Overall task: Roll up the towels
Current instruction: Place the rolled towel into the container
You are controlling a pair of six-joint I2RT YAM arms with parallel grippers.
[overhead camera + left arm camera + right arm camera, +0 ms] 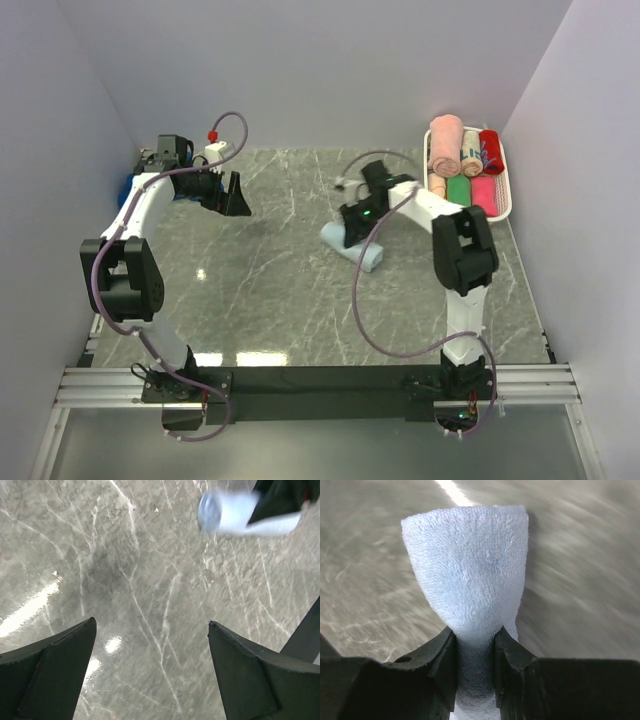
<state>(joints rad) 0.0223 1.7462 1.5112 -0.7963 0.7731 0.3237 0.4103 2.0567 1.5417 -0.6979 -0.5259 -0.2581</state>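
The pale sky blue towel (368,254) is a tight roll on the grey marble table, right of centre. My right gripper (354,217) is shut on it, and in the right wrist view both fingers (445,655) pinch the roll (470,565) into a narrow waist. My left gripper (228,197) hangs open above bare table at the back left, with nothing between its fingertips (75,645). From the left wrist the roll (225,512) shows blurred at the top right. A patch of the deep royal blue towel (126,190) peeks out behind the left arm at the far left, mostly hidden.
A white tray (508,190) at the back right holds rolled pink, green and red towels. Walls close in on the left, back and right. Cables loop above both arms.
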